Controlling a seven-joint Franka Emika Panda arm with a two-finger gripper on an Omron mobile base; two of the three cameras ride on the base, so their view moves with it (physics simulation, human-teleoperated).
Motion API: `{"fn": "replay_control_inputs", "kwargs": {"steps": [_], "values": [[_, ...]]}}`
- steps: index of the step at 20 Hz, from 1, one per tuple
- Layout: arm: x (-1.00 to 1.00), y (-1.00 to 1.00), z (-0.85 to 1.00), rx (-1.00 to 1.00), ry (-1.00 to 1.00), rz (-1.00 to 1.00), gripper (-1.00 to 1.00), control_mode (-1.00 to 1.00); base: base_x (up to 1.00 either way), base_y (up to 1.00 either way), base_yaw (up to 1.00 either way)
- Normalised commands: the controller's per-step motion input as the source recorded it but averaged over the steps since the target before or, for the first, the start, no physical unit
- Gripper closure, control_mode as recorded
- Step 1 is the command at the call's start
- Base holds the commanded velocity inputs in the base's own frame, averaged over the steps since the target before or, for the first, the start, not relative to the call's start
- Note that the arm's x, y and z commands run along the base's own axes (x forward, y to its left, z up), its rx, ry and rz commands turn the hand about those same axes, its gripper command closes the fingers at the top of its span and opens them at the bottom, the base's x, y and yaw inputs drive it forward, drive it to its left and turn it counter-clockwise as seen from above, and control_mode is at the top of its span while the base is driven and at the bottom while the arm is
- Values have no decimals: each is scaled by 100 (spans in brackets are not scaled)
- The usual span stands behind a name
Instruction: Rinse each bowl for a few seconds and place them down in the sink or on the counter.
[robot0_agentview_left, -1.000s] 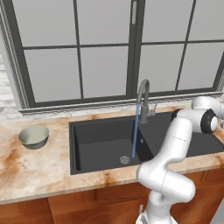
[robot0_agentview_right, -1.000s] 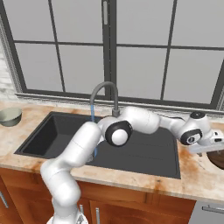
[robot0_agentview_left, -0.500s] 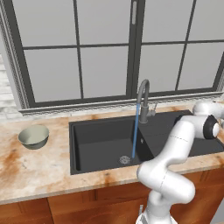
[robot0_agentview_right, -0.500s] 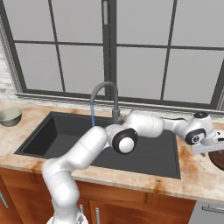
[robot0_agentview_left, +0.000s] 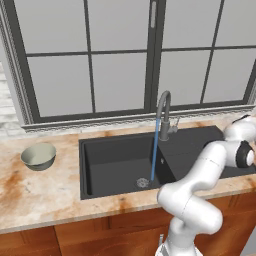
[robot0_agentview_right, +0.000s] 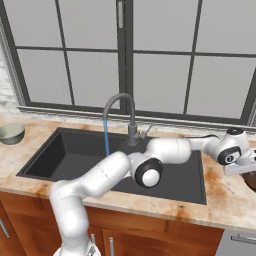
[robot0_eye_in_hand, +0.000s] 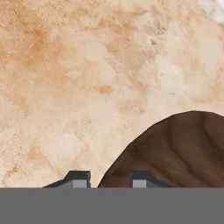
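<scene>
The dark brown bowl sits on the marbled counter to the right of the sink; in the right base view its edge peeks in at the frame's right side. My gripper is low over it, fingertips standing either side of its near rim with a narrow gap; whether they pinch it is unclear. From the right base view the gripper hangs just above the bowl. The pale grey-green bowl stands on the counter far left of the sink.
Water runs in a thin blue stream from the grey gooseneck tap into the black basin by the drain. A window wall rises behind the counter. My arm stretches across the sink's shallow right section.
Over the last second the hand has shifted a little further right and stayed at about the same height over the counter at the right of the sink. The dark brown bowl has shifted a little right; the pale bowl and the running water stay as they were.
</scene>
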Motion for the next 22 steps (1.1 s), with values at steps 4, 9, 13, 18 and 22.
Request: {"fn": "replay_control_inputs", "kwargs": {"steps": [4,9,13,18,22], "values": [[-21,2,10,1,1,0,100,-100,0,0,0],[-28,50,37,0,-3,11,100,-100,0,0,0],[-34,86,14,-2,-11,14,100,-100,0,0,0],[-20,99,-9,-11,-23,15,100,-100,0,0,0],[-21,90,-45,-20,-28,18,100,-100,0,0,0]]}}
